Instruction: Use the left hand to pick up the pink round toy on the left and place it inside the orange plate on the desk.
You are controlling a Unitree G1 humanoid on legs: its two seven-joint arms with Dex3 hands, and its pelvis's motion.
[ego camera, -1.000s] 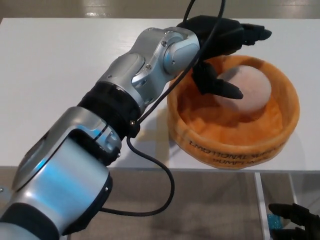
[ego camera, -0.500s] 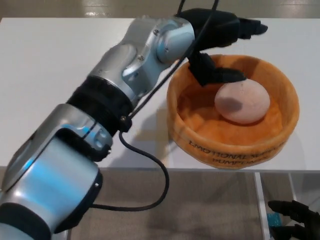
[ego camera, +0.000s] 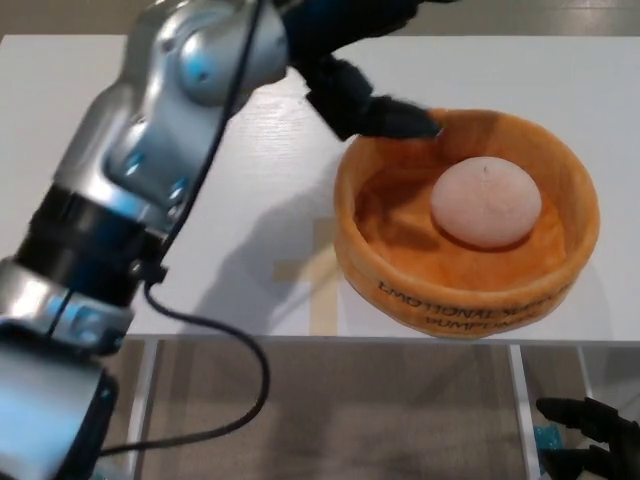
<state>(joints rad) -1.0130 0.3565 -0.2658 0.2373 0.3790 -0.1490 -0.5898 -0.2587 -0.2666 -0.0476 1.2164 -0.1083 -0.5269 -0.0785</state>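
The pink round toy (ego camera: pixel 486 201) lies inside the orange plate (ego camera: pixel 465 290), a deep bowl-like dish near the white desk's front edge. My left hand (ego camera: pixel 345 60) is raised above the plate's far-left rim, open and empty, its thumb (ego camera: pixel 385 115) pointing over the rim; the upper part of the hand is cut off by the picture's top. My silver left arm (ego camera: pixel 150 140) crosses the left half of the view. My right hand (ego camera: pixel 590 440) hangs low at the bottom right, below the desk, partly cut off.
The white desk (ego camera: pixel 240 170) spreads to the left and behind the plate. A black cable (ego camera: pixel 215 335) loops from my left arm down past the desk's front edge. Brown floor shows below.
My left hand has let go of the pink toy, lifted up and drawn back to the left, away from the plate. The toy stays resting in the plate.
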